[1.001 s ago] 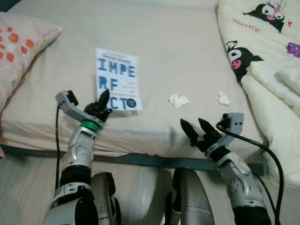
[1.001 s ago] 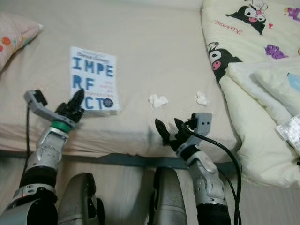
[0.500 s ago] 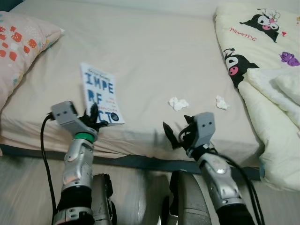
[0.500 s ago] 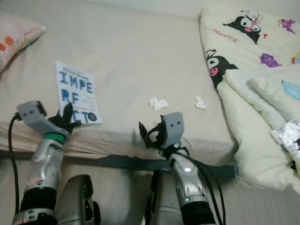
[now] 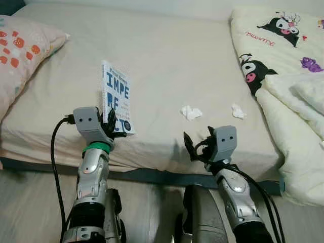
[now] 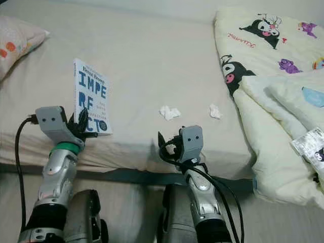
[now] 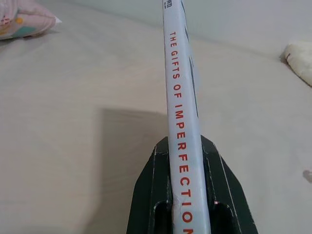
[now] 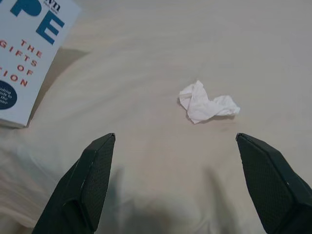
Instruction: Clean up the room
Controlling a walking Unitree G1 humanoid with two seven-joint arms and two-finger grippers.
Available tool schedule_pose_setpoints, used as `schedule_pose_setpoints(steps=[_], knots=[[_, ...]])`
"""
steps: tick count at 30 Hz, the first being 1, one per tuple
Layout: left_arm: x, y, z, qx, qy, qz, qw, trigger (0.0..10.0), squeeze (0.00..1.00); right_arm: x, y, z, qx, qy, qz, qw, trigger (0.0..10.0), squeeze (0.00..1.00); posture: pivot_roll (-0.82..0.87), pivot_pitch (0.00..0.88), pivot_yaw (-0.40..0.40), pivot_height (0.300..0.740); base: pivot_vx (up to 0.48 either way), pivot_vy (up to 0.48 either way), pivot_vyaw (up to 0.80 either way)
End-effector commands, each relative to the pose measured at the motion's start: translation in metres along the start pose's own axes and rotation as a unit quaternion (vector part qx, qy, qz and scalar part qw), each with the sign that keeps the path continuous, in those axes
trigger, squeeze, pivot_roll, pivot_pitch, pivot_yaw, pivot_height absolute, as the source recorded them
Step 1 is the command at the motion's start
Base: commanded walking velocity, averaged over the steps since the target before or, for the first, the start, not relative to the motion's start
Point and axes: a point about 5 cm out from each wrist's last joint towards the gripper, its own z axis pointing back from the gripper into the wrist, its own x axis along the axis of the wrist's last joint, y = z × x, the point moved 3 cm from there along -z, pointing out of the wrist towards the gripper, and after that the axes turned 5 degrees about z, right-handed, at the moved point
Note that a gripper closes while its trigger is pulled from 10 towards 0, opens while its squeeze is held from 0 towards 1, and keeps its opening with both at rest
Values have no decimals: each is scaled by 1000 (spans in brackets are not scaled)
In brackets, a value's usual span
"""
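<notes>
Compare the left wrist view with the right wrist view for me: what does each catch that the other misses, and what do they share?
Left wrist view: the book seen spine-on, its red spine lettering readable, clamped upright in the left claw, with a corner of the pink pillow far off.

Right wrist view: a crumpled white tissue lying on the sheet ahead of the right claw, whose fingers stand wide apart, and the book's front cover in blue and red print.

Both: the same book and the beige bed sheet beneath.
</notes>
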Motion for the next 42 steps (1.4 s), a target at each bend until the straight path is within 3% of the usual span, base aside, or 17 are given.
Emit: schedule_pose_setpoints(steps=[1,5,6,8,9,12,15,17,21,23,24,28,42], knots=[[-2,-5,-5,9,18,46,999,10000,0,-9,-4,3,-21,13,-20,999,10000,0,-15,123,-1,595,0,0,0],[-4,-6,-7,23,26,74,997,10000,0,-10,-5,2,-29,13,-29,999,10000,0,-16,124,6,595,0,0,0],[-4,-2,-8,53,25,100,993,10000,0,-10,-5,2,-29,13,-28,999,10000,0,-17,124,7,595,0,0,0],[-5,13,-9,134,21,176,975,10000,0,-9,-3,2,-22,10,-39,999,10000,0,-15,125,6,595,0,0,0],[-5,13,-9,134,21,176,975,10000,0,-9,-3,2,-22,10,-39,999,10000,0,-15,125,6,595,0,0,0],[-4,28,-11,194,10,213,958,10000,0,-9,-2,1,-15,7,-48,999,10000,0,-12,127,2,595,0,0,0],[-2,32,-11,204,2,214,955,10000,0,-8,-1,0,-9,6,-50,999,10000,0,-12,126,1,595,0,0,0],[3,42,-11,228,-15,206,952,10000,0,-6,3,-3,10,1,-48,999,10000,0,-11,127,2,595,0,0,0],[6,46,-11,232,-17,192,953,10000,0,-4,7,-5,24,-1,-49,998,10000,0,-10,126,4,595,0,0,0],[12,27,-15,154,-13,104,982,10000,0,-3,7,-6,24,-2,-32,999,10000,0,-10,126,4,595,0,0,0],[12,27,-15,154,-13,104,982,10000,0,-3,7,-6,24,-2,-32,999,10000,0,-10,126,4,595,0,0,0],[8,5,-14,83,-1,24,996,10000,0,0,2,-7,5,-7,-13,1000,10000,0,-2,119,3,595,0,0,0],[4,-5,-10,49,-4,-3,999,10000,0,9,2,-12,8,-28,-19,999,10000,0,1,115,1,640,0,0,0]])
